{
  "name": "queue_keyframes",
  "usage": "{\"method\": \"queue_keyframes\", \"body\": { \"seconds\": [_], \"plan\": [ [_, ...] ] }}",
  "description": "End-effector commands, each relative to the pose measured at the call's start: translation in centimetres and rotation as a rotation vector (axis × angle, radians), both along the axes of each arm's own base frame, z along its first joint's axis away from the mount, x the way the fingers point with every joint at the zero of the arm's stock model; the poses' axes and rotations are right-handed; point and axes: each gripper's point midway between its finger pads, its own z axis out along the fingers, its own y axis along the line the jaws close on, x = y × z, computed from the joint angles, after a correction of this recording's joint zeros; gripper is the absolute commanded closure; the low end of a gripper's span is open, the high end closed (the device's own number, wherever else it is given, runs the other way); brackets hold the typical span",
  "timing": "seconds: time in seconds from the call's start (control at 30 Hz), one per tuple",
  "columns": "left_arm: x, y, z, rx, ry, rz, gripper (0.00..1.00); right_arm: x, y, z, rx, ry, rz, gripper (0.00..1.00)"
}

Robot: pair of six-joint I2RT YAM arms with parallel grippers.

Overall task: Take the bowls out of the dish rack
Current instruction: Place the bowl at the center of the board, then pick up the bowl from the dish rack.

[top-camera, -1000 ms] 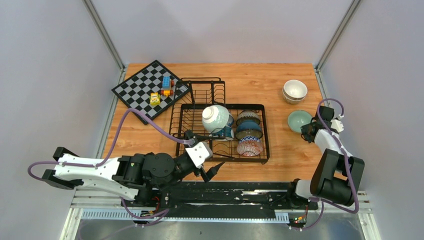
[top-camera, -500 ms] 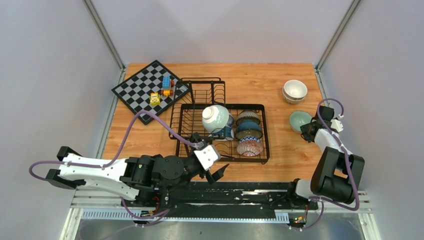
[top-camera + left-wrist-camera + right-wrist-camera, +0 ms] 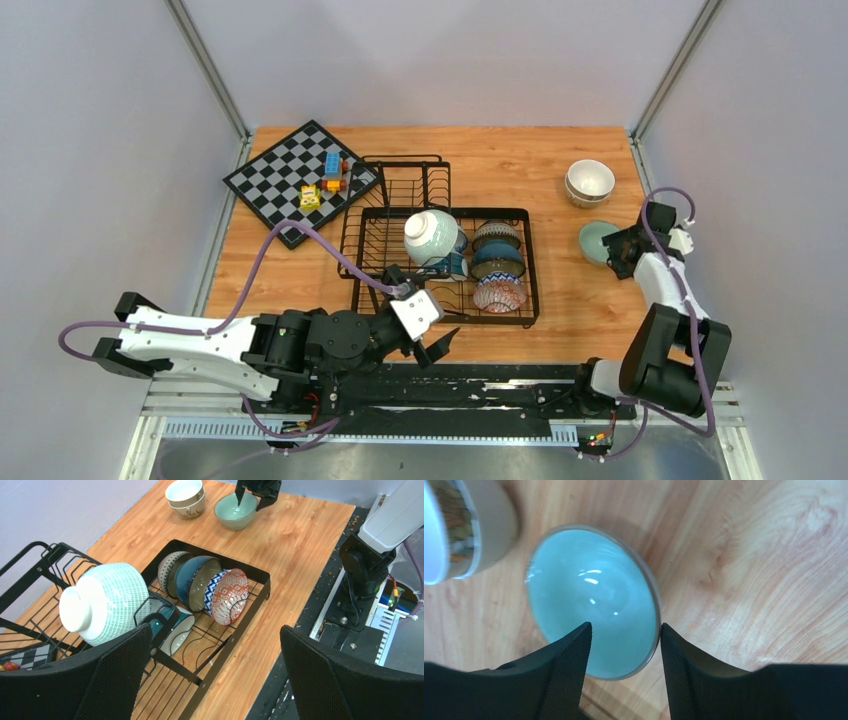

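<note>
The black wire dish rack (image 3: 531, 270) (image 3: 252, 576) holds an upturned mint-and-white patterned bowl (image 3: 431, 236) (image 3: 107, 602), a teal one (image 3: 455, 266) beside it, and a standing row: brownish (image 3: 496, 234), dark blue (image 3: 497, 260), red-pink patterned (image 3: 499, 293) (image 3: 231, 596). A pale mint bowl (image 3: 596, 240) (image 3: 591, 597) sits upright on the table. My right gripper (image 3: 617, 250) (image 3: 624, 627) is open over its near rim, one finger inside and one outside. My left gripper (image 3: 430, 322) (image 3: 215, 675) is open and holds nothing, high over the rack's front edge.
Two stacked cream bowls (image 3: 589, 182) (image 3: 459, 530) stand just beyond the mint bowl. A chessboard (image 3: 280, 185) with small toy blocks (image 3: 325, 180) lies at the back left, touching the rack's tall back section (image 3: 405, 180). The black base rail (image 3: 480, 385) runs along the near edge.
My right gripper has opened and let go of the mint bowl, which now rests on the table slightly further right. My left arm has shifted right along the rack's front edge.
</note>
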Motion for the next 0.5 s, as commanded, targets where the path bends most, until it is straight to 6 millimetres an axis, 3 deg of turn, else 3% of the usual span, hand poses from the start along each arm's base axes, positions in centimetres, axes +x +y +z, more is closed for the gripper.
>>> {"method": "queue_keyframes", "body": {
  "seconds": [0.0, 0.13, 0.2, 0.37, 0.47],
  "plan": [
    [-0.1, -0.8, 2.7, -0.055, -0.012, -0.007, 0.0, 0.6, -0.5, 5.4, -0.05, -0.058, 0.01, 0.42],
    [1.1, -0.8, 4.4, -0.09, -0.04, 0.084, 0.0, 0.5, 0.2, 11.5, -0.148, -0.125, 0.065, 0.4],
    [2.6, 0.1, 5.4, -0.121, -0.058, 0.199, 0.0, 0.4, 1.3, 15.2, -0.219, -0.186, 0.124, 0.4],
    [5.0, 2.2, 7.8, -0.118, -0.108, 0.362, 0.0, 0.0, 8.4, 22.9, -0.334, -0.398, 0.395, 0.44],
    [6.2, 2.7, 8.4, -0.127, -0.076, 0.399, 0.0, -1.0, 12.5, 24.7, -0.348, -0.451, 0.555, 0.44]
  ]
}}
